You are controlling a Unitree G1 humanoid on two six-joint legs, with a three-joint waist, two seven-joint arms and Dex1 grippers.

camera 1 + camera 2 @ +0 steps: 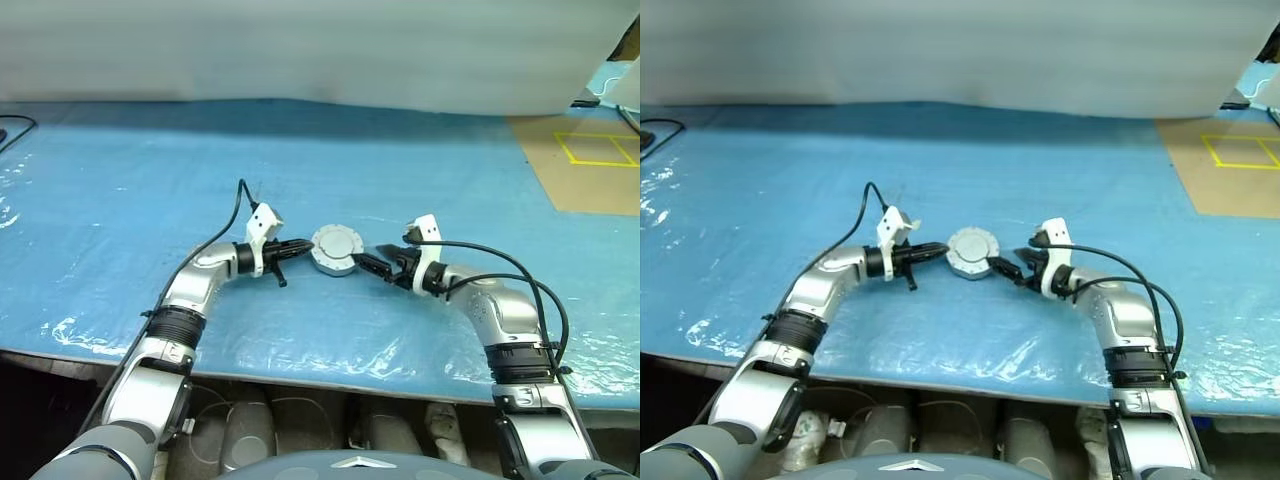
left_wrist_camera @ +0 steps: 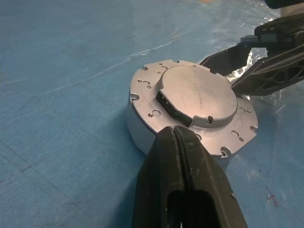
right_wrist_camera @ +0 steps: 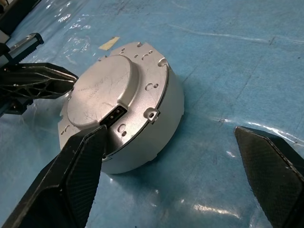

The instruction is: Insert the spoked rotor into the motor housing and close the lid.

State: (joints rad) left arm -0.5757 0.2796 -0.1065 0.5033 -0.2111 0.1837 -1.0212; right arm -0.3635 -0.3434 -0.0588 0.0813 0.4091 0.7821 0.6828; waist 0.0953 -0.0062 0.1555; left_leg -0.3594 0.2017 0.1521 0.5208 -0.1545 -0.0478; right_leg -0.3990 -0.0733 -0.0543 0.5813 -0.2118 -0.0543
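Observation:
The lid (image 1: 335, 245), a round grey disc with a raised centre circle facing up, lies flat on the motor housing (image 3: 166, 118), whose silver side wall shows beneath it. The spoked rotor is hidden. My left gripper (image 2: 175, 130) is shut with nothing between its fingers, and its tips rest at the lid's rim on the left side (image 1: 305, 245). On the right side of the motor, my right gripper (image 3: 171, 135) stands wide open. One finger (image 3: 80, 161) is close by the housing wall and the other finger (image 3: 270, 166) is out over the table.
The motor stands mid-table on a blue plastic sheet (image 1: 150, 180). The table's front edge (image 1: 300, 375) runs just below the arms. A brown board with a yellow taped square (image 1: 595, 150) lies at the back right. A black cable (image 1: 15, 130) lies at the far left.

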